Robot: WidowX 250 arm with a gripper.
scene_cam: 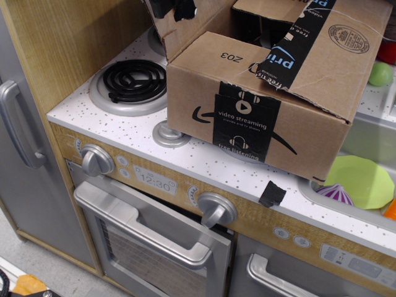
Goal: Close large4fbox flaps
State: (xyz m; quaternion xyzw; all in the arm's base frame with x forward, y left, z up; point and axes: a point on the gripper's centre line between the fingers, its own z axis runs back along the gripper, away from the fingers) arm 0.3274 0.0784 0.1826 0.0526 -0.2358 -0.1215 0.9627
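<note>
The large4fbox (253, 117) is a brown cardboard box with a smile-arrow logo, a "video streaming" label and "Z03" print. It stands on the toy stove counter (111, 127) with its right end over the sink. The near flap (216, 59) lies folded flat. The right flap (334, 55), with "prime" tape, lies down over it at a slant. The left flap (185, 31) stands tilted up at the top edge, with black tape patches on it. A dark gap into the box still shows at the top. The gripper is out of view.
A black coil burner (130, 80) sits left of the box, and a small silver burner (168, 133) peeks out under its corner. The sink holds a green plate (362, 179) and a purple onion (337, 193). A green ball (380, 73) lies at the far right. A wooden wall (68, 43) stands at the left.
</note>
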